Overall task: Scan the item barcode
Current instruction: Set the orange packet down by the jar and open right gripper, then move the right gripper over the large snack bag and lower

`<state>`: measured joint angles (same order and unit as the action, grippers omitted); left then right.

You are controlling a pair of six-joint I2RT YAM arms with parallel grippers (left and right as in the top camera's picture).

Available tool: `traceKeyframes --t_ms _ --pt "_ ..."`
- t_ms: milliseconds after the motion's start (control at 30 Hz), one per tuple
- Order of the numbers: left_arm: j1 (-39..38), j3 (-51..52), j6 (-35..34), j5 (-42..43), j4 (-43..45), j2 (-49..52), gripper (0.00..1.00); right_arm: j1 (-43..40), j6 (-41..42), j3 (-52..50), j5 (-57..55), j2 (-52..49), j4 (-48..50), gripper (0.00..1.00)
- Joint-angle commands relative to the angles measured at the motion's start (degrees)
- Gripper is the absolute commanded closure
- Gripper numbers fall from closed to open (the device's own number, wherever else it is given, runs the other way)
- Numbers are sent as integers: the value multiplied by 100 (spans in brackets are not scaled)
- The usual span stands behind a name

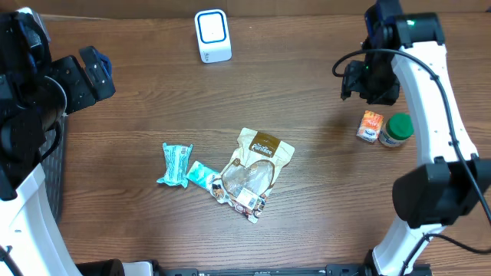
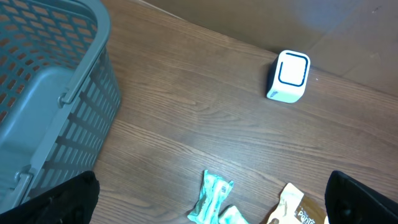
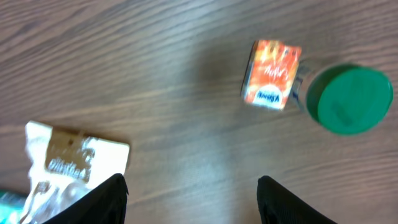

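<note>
Lying nearest the right claw: orange box on its side, touching a green-lidded jar, towards the table's right edge.
Scanner: white with a blue outline, upright at the far middle edge, well apart from the box.
Surface: brown wood-grain table, matte.
Middle of table: tan snack pouch with two teal packets just beside it.
Room: plain tan wall behind the table; grey-blue slatted basket at the left.
Left claw: fingers spread wide, holding nothing, above the left end.
Right claw: fingers apart, nothing between them, above bare wood near the box.
</note>
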<state>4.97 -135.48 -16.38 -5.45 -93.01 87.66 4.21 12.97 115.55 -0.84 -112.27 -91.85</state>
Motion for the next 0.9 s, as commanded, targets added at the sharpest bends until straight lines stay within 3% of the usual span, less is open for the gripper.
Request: traceKeyframes --t_ms 0,233,500,867 --pt "26 -42 -55 -52 24 9 1 0 -107 85 426 122 -127 36" --pt "26 -42 -55 -52 24 9 1 203 -109 -374 1207 111 199 40" --pt "26 -42 -55 -52 24 9 0 614 -107 -1705 1827 111 734 55" --pt "26 -42 -55 -52 24 9 0 2280 518 -2752 2149 109 2096 59"
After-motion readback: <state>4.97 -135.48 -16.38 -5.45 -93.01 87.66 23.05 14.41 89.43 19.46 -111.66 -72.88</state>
